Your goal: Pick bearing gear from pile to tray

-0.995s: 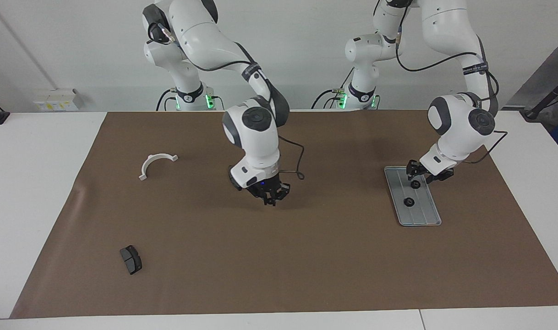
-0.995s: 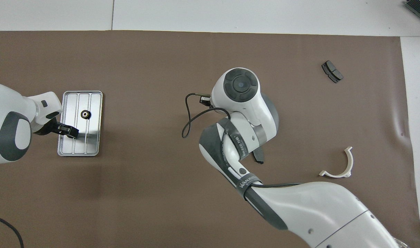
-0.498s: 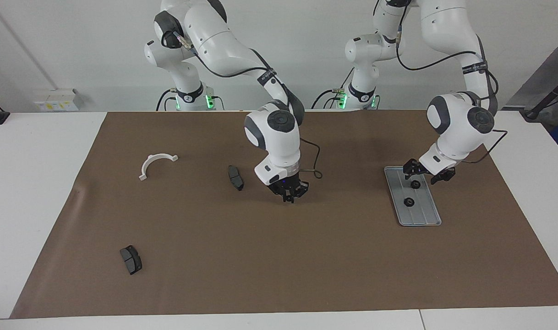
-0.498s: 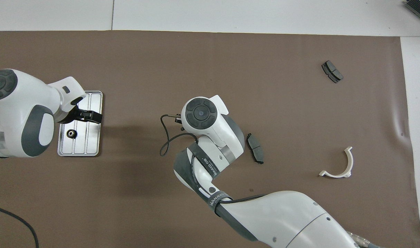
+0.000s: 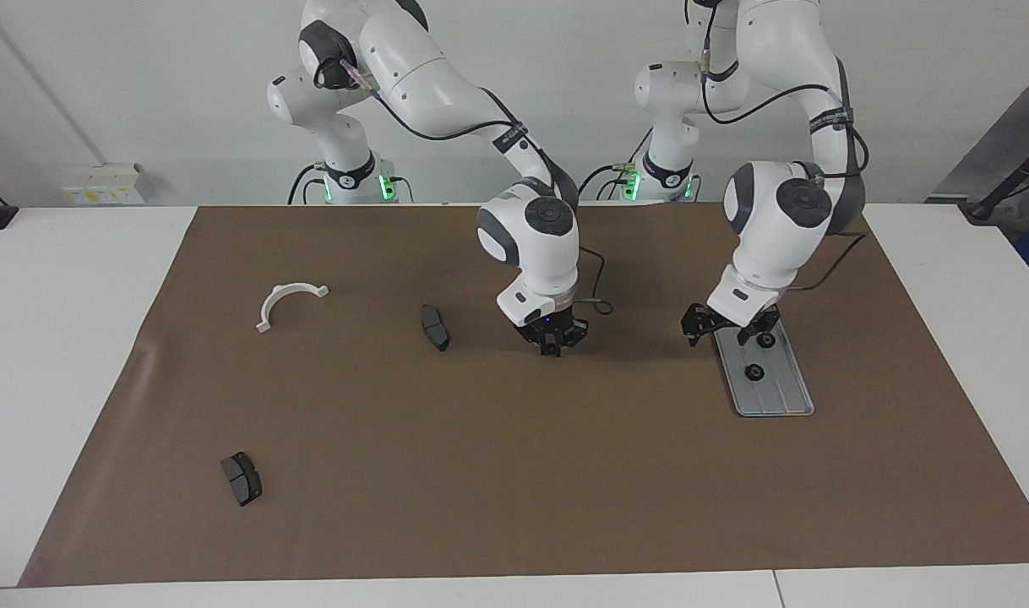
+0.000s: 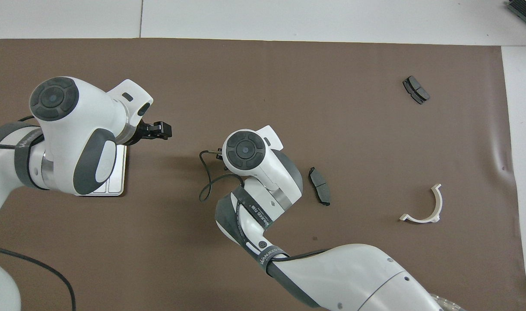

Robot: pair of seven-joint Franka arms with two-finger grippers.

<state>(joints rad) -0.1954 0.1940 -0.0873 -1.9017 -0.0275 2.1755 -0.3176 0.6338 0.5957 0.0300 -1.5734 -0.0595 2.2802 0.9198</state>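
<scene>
The silver tray (image 5: 776, 397) lies toward the left arm's end of the table; in the overhead view only its edge (image 6: 118, 172) shows under the left arm. Two black bearing gears sit in it, one (image 5: 766, 340) nearer the robots and one (image 5: 755, 372) mid-tray. My left gripper (image 5: 717, 331) (image 6: 161, 129) hangs open and empty over the mat, just beside the tray's end far from the robots. My right gripper (image 5: 552, 346) hovers low over the middle of the mat and is hidden under its own wrist from overhead. Of the pile, a dark pad (image 5: 434, 327) (image 6: 320, 191) lies beside the right gripper.
A white half-ring bracket (image 5: 288, 302) (image 6: 423, 207) lies toward the right arm's end of the table. A second dark pad (image 5: 242, 478) (image 6: 416, 89) lies farther from the robots at that same end. The brown mat (image 5: 514, 473) covers the working area.
My left gripper let go of a bearing gear in the tray and swung off it toward the table's middle. My right gripper moved toward the left arm's end, uncovering a dark pad.
</scene>
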